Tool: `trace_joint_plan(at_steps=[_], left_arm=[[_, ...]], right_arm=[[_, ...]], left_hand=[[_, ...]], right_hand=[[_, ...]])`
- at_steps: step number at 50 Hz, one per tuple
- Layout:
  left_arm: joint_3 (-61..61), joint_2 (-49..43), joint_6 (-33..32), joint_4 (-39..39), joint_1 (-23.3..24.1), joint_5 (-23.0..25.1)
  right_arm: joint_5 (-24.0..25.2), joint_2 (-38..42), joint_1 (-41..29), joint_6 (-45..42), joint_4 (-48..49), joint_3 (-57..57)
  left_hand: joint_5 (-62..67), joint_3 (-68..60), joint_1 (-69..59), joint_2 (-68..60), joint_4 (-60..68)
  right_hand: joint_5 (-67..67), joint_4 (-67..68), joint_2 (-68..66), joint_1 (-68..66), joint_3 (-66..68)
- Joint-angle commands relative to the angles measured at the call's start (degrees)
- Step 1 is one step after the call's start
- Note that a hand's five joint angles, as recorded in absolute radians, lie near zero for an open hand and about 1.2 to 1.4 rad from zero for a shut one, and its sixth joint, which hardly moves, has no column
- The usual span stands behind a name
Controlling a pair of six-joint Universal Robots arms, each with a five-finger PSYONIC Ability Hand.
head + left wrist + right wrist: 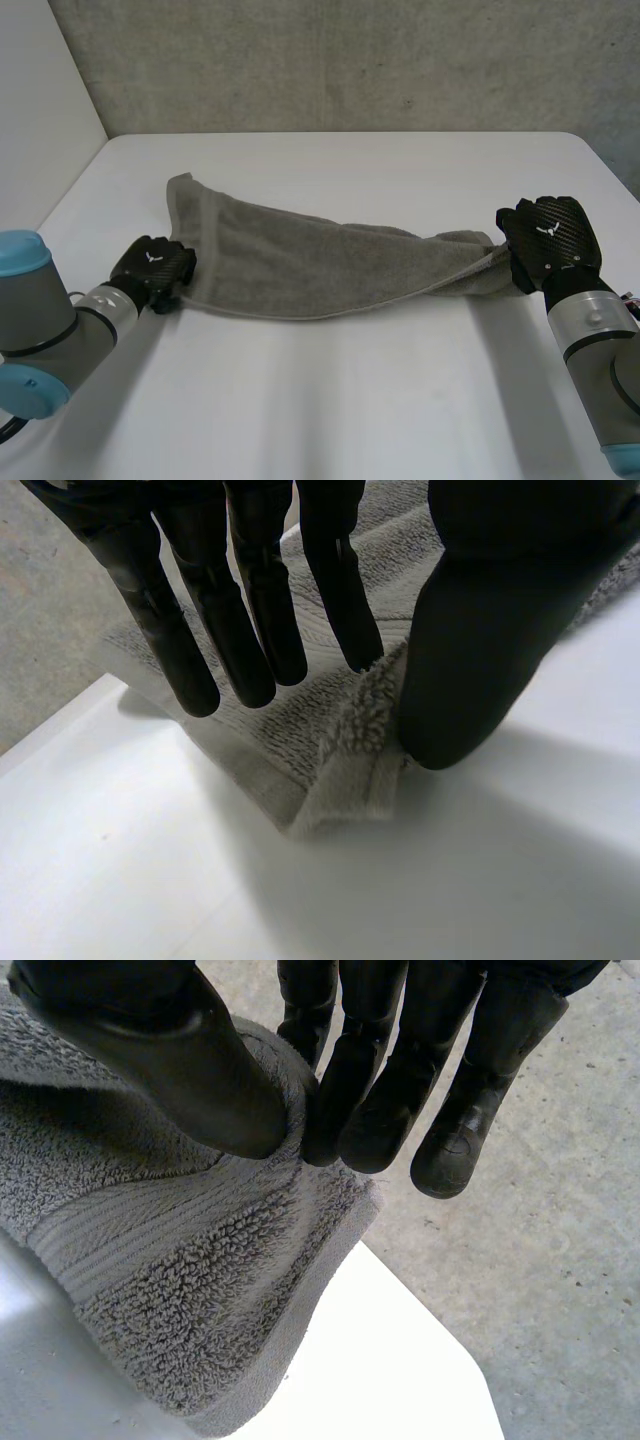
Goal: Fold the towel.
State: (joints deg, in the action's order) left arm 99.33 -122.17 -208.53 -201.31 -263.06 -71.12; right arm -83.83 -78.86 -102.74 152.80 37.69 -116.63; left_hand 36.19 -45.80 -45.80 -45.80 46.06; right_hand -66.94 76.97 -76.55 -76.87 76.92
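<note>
Towel (300, 265) stretched out, L hand (155, 266) & R hand (550, 236) pinching ends

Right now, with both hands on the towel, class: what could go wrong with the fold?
1. The left hand pinches the towel right at its edge; a pull might slip it free.
2. At the right hand the towel is bunched, so the fold may come out crooked.
</note>
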Motion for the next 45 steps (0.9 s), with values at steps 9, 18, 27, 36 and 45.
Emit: trace_joint_plan(at_steps=[9,18,27,36,45], left_arm=[[1.13,0.09,-0.03,0.13,0.00,0.02],[1.04,0.09,0.14,-0.05,0.09,0.10],[0.78,2.28,3.91,-1.80,0.26,-0.25],[1.83,2.64,8.67,-4.09,0.35,0.02],[2.01,0.80,8.58,-3.92,0.44,0.10]], right_arm=[[-0.02,0.38,0.00,-0.40,0.02,0.00],[-0.02,0.38,0.00,-0.40,0.02,0.00],[-0.02,0.29,0.00,-0.40,0.02,0.00],[-0.02,0.29,0.00,-0.40,0.02,-0.09],[-0.02,0.29,0.00,-0.40,-0.07,-0.09]], left_hand=[[-2.00,1.61,1.61,1.61,-1.87],[13.64,-14.04,-14.04,-14.04,13.78],[33.81,-34.20,-34.20,-34.20,33.94],[33.81,-34.20,-34.20,-34.20,33.94],[13.97,-14.36,-14.36,-14.36,14.10]], right_hand=[[-3.06,3.03,-3.45,-3.13,3.08],[-3.06,3.03,-3.45,-3.13,3.08],[-3.06,3.03,-3.45,-3.13,3.08],[-3.06,3.03,-3.45,-3.13,3.08],[-3.06,3.03,-3.45,-3.13,3.08]])
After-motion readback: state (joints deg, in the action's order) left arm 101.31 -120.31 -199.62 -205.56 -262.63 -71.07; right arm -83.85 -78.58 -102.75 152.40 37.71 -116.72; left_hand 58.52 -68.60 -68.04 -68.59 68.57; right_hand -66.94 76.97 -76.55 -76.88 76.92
